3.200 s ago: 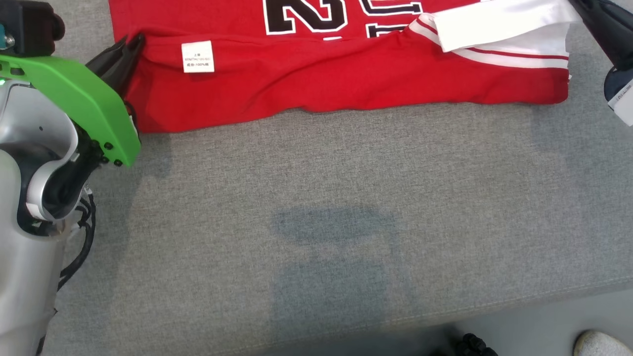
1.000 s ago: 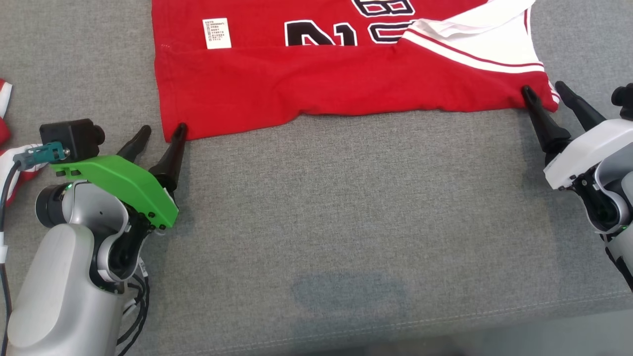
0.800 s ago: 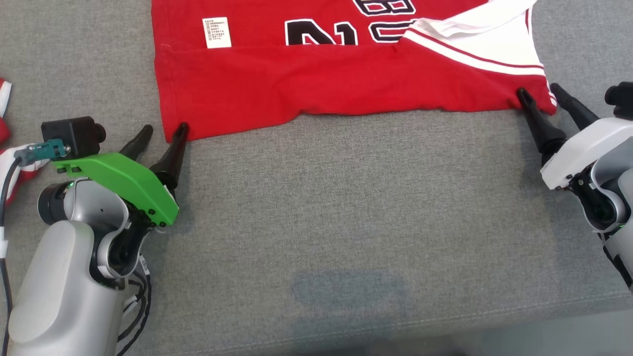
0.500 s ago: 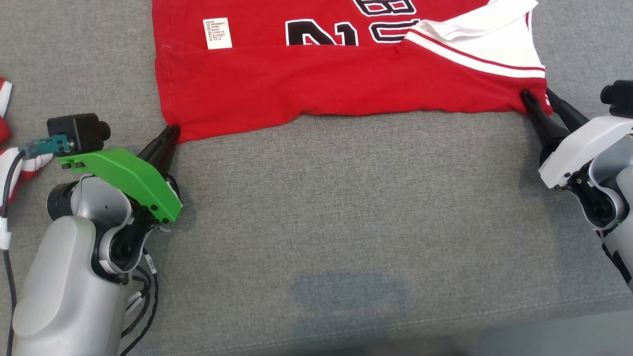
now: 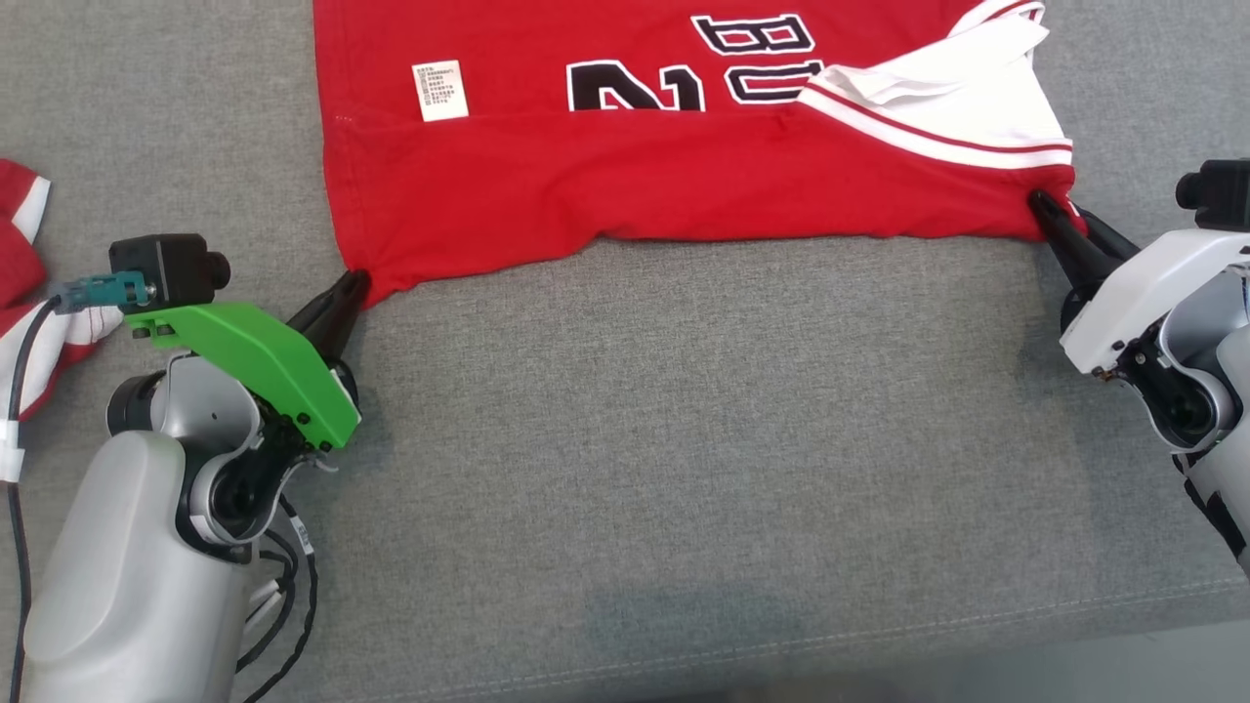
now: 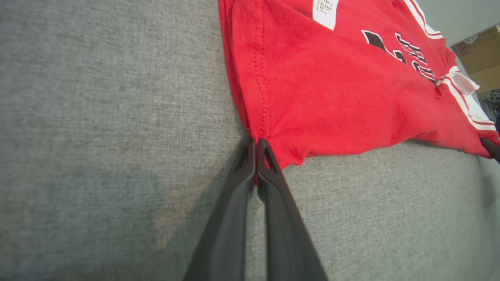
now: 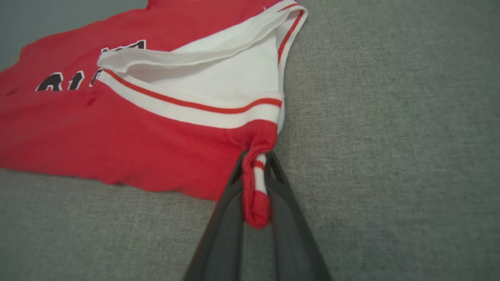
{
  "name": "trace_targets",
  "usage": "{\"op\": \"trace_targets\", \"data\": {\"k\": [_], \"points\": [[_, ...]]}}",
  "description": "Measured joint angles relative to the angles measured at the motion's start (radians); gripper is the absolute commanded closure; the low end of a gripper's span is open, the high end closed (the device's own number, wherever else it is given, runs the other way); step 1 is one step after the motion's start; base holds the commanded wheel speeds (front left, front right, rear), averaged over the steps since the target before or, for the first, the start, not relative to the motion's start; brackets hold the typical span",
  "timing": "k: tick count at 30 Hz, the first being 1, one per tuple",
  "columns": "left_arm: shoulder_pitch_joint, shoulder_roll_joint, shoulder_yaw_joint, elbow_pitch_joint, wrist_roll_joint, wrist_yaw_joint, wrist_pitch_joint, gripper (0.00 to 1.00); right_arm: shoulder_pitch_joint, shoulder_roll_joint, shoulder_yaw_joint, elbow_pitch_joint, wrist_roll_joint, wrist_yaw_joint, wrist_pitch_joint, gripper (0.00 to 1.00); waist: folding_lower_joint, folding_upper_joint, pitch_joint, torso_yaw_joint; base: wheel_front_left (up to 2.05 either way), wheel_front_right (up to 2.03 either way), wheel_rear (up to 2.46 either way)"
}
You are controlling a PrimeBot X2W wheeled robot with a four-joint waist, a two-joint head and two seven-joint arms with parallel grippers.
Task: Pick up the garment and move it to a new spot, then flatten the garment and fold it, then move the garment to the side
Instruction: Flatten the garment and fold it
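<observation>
The garment is a red jersey with black-and-white lettering and a white sleeve at its right end, lying across the far part of the grey cushion. My left gripper is shut on the garment's near left corner; in the left wrist view the left gripper pinches the red hem. At the garment's near right corner my right gripper is shut on it. The right wrist view has a bunched red and white fold squeezed between the right gripper's fingers.
The grey cushion stretches wide toward me, its front edge near the bottom of the head view. Another red and white cloth lies at the far left beside my left arm. A cardboard box stands beyond the cushion.
Both grippers have closed on the garment's near corners, the left one first. The corners are drawn slightly toward me, and the head view has shifted a little.
</observation>
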Motion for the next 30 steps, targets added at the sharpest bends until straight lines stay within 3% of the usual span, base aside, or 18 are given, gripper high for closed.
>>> {"op": "trace_targets", "data": {"k": [15,23,30], "points": [[0.090,0.063,0.052,-0.046,-0.118,-0.033,0.105,1.00,0.108,-0.090,0.030,-0.061,0.110,0.001,0.054,1.00,0.0000,0.0000,-0.107,0.004,0.00,0.00,0.00],[0.280,0.095,0.085,-0.145,-0.134,-0.023,0.115,1.00,0.264,-0.121,0.041,-0.116,0.171,0.004,0.078,1.00,0.0000,0.0000,-0.179,0.000,0.00,0.00,0.00],[0.416,0.085,0.090,-0.247,-0.154,-0.002,0.123,1.00,0.396,-0.175,0.015,-0.175,0.219,0.009,0.077,1.00,-0.0001,0.0000,-0.201,-0.011,0.00,0.00,0.00]]}}
